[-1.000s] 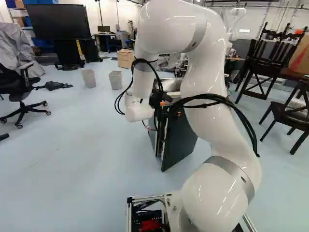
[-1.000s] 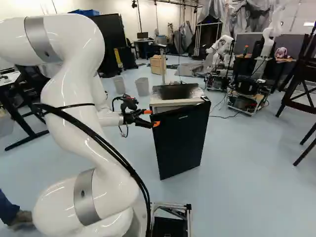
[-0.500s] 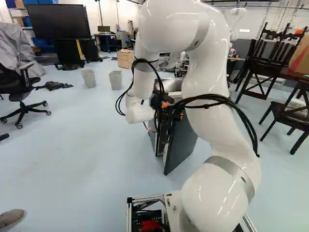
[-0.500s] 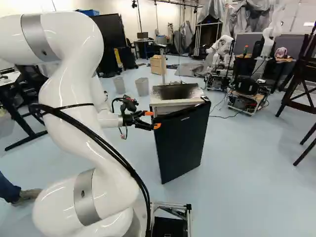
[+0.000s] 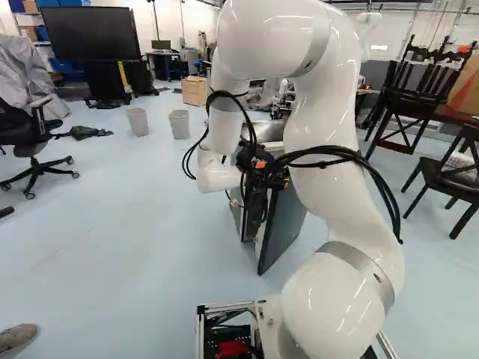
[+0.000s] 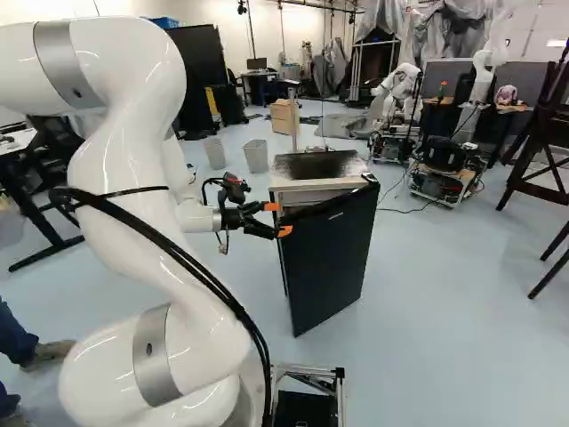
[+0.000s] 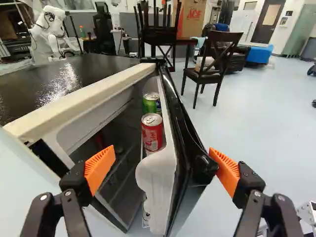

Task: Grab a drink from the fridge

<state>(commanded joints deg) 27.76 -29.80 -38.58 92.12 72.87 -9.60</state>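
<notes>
Partway | fridge door [image 6: 327, 258] ajar | jaws wide astride it, holding nothing | red soda can [image 7: 152, 132] on its inside, ungrabbed

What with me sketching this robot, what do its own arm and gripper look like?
The rounded, glossy white arm has smooth silver-grey bands around it and looping black cables along its outside. The black, two-fingered gripper has bright orange, ribbed, wedge-shaped pads.
</notes>
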